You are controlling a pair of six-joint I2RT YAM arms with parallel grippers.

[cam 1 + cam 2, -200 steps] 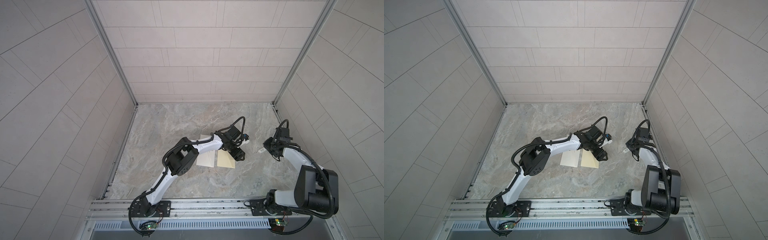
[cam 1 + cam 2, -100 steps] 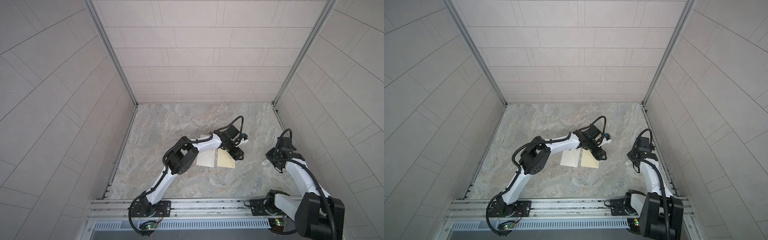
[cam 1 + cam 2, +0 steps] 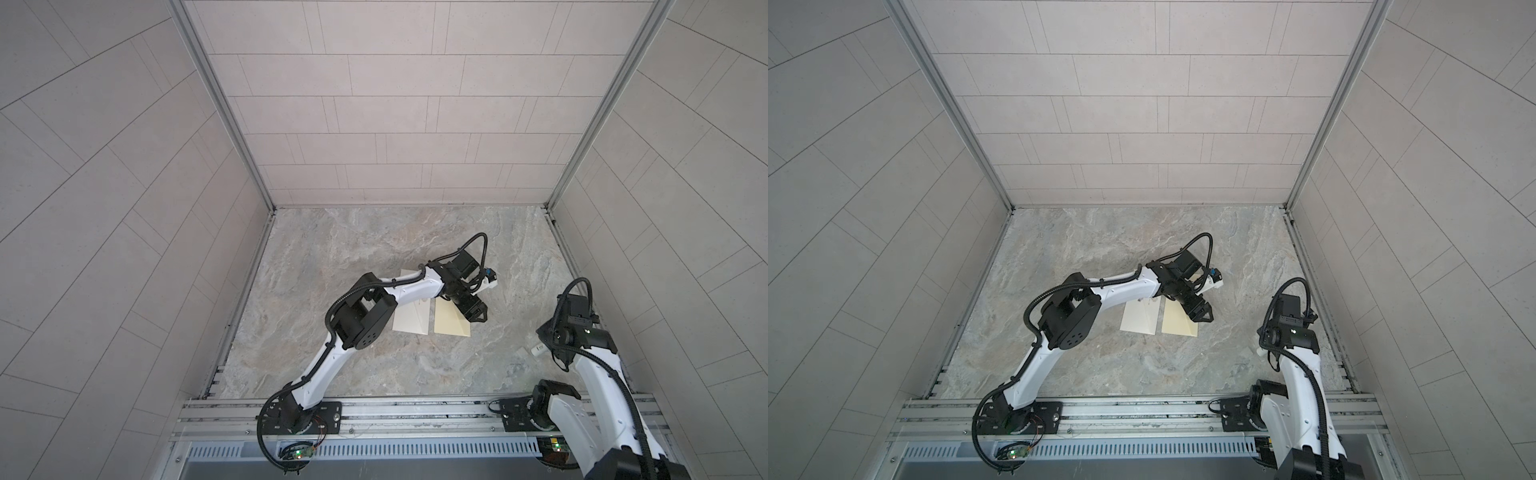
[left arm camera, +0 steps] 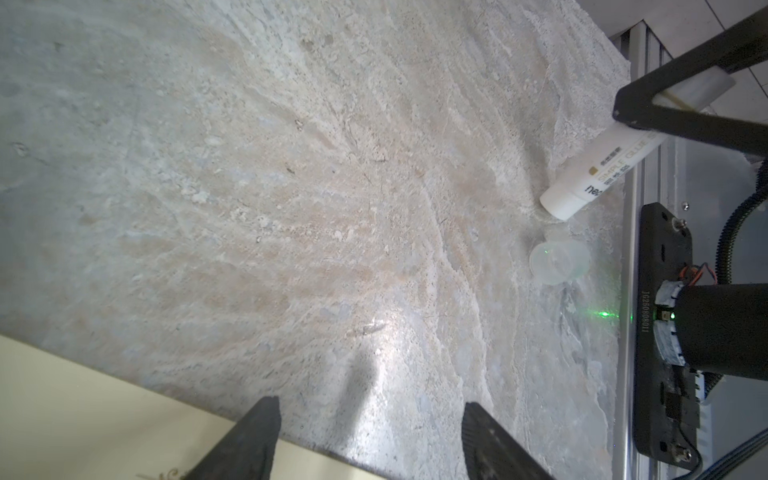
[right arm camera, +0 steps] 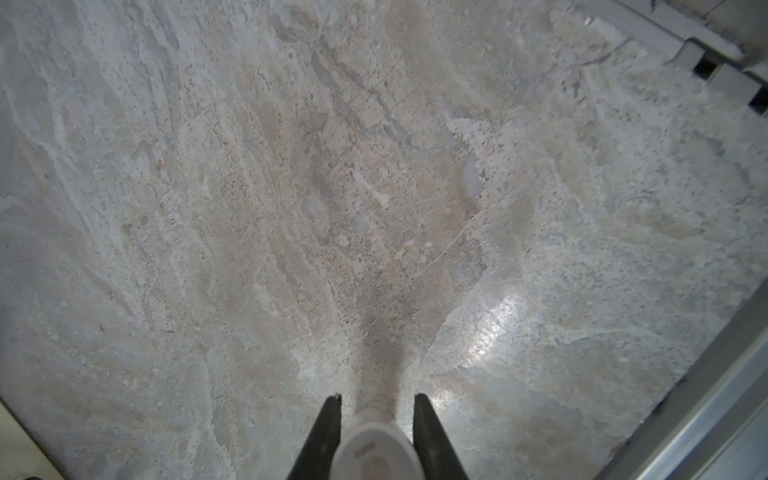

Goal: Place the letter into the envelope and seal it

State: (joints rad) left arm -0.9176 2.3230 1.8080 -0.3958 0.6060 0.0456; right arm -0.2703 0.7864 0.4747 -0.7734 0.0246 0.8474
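Well, your left arm (image 3: 409,287) stretched across the table (image 3: 374,249), your right arm (image 3: 598,382) folded by the wall (image 3: 665,249). The envelope (image 3: 409,322) and letter (image 3: 451,328) lay side by side; left gripper (image 3: 478,318) gaped empty over the letter's edge, right gripper (image 5: 377,401) pinched a glue stick (image 4: 598,174).

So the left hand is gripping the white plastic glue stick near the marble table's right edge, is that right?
No. The right hand, not the left, is gripping the white plastic glue stick near the marble table's right edge; the right wrist view shows it in that hand's grip. The left hand is open and empty.
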